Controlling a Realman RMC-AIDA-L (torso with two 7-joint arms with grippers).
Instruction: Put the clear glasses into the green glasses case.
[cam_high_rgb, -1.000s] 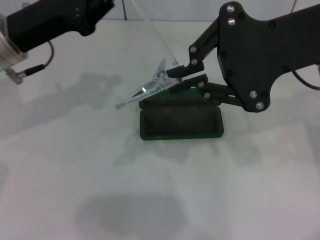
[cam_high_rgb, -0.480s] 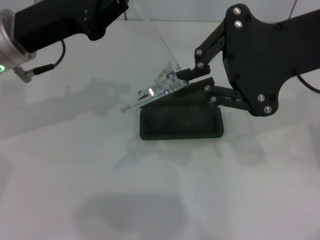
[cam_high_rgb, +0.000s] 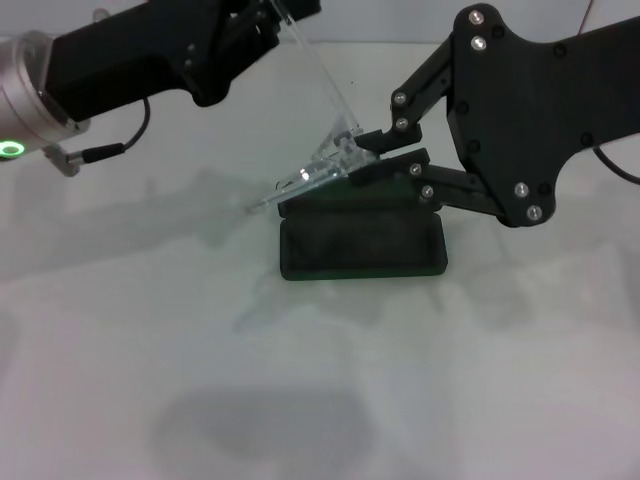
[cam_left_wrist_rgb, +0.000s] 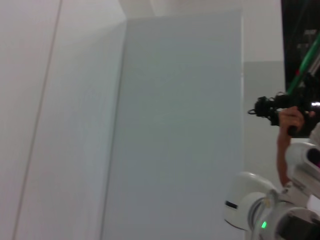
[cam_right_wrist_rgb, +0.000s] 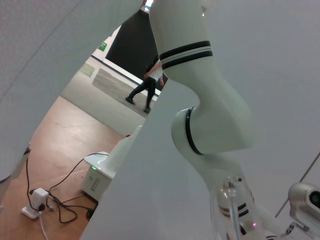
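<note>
The clear glasses (cam_high_rgb: 318, 170) hang tilted high above the back edge of the green glasses case (cam_high_rgb: 362, 247), which lies open on the white table with its dark lining facing up. My right gripper (cam_high_rgb: 374, 153) is shut on the glasses' right end, from the right side. One clear temple arm (cam_high_rgb: 318, 72) sticks up and to the left. Its upper end reaches my left gripper (cam_high_rgb: 272, 16) at the top of the head view; whether that gripper holds it is not visible. The case lid is partly hidden behind the right gripper. The right wrist view shows part of the glasses; neither wrist view shows the case.
The white table (cam_high_rgb: 150, 330) spreads to the left of and in front of the case. The black right arm (cam_high_rgb: 540, 110) hangs over the table's right back part, and the left arm (cam_high_rgb: 130, 60) over the left back corner.
My left arm has moved right, bringing its gripper up to the top end of the raised temple arm. The right gripper, still holding the glasses, has shifted slightly right.
</note>
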